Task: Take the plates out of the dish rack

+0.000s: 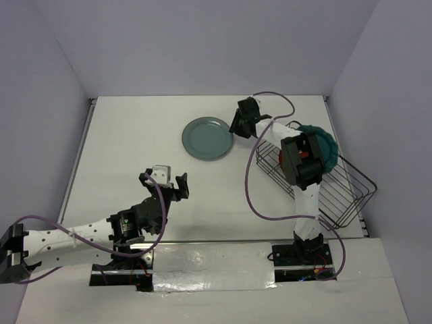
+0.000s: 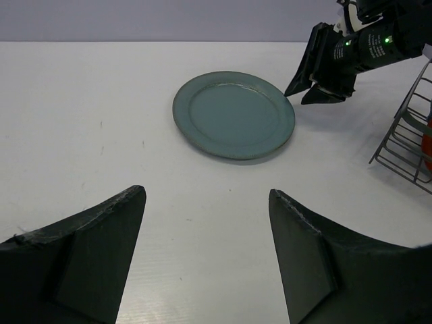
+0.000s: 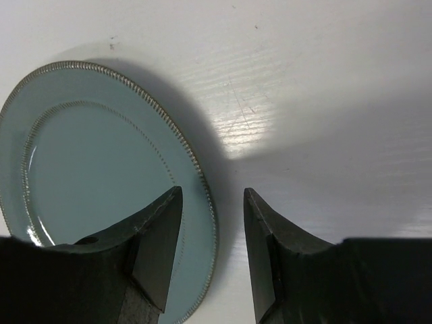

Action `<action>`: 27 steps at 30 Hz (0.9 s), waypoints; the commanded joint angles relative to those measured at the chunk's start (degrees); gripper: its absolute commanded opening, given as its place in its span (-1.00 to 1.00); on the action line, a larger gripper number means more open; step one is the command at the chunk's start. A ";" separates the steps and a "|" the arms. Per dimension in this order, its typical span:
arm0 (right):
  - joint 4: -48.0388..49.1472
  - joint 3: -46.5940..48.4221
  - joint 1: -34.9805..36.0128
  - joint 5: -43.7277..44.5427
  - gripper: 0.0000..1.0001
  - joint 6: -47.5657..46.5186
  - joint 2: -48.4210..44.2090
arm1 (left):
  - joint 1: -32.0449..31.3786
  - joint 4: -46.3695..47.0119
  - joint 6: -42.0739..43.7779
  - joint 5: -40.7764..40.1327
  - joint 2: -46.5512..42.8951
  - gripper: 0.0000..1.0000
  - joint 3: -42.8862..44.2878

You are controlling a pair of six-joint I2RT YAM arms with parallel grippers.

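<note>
The pale grey-green plate (image 1: 208,138) was seen lying flat on the white counter (image 1: 135,135), well apart from the dish rack (image 1: 341,192) at the right. The right pincer (image 3: 212,196) was held low over the plate's right rim. Its jaws were parted by a narrow gap, one finger over the plate and the other over the bare counter, and nothing was clamped between them. The left pincer (image 2: 206,256) was spread wide and empty, pointed at the plate from the near side.

In the rack a dark teal plate (image 1: 325,143) was stood on edge, and a patch of red-orange (image 1: 305,152) beside it was mostly hidden by the right arm, so that its shape could not be told.

Several things could go wrong from here. If the right pincer were drawn back without being lifted, the beaded rim could be caught by a finger and the plate dragged or tipped. A glazed rim pinched by two narrow fingers could be expected to slip, above all on an upright plate lifted out between thin wires. The rack looked light, and could be shoved along the counter if a wire were struck by the arm on its way back.

The counter was matt, smooth and faintly scratched. It was closed in by plain pale lilac walls on three sides, and a shiny strip was laid along its near edge by the arm bases.
</note>
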 commanded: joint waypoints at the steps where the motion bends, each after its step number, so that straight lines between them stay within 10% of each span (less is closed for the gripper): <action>1: -1.15 3.06 -0.14 0.22 -0.01 -3.79 -6.75 | 0.08 2.21 1.68 -1.10 0.05 0.72 2.00; 13: -17.04 12.20 -2.60 -4.82 0.00 -39.86 -28.02 | 0.17 2.47 1.77 -1.54 1.63 0.73 1.91; 20: -12.67 -10.80 -9.51 1.35 -0.05 -62.67 -59.53 | -0.01 -1.82 -0.60 -2.15 3.65 0.69 4.63; 27: -14.34 -25.14 -16.57 7.86 -0.18 -70.34 -70.92 | -0.01 -1.31 -0.69 -2.16 -0.82 0.71 2.88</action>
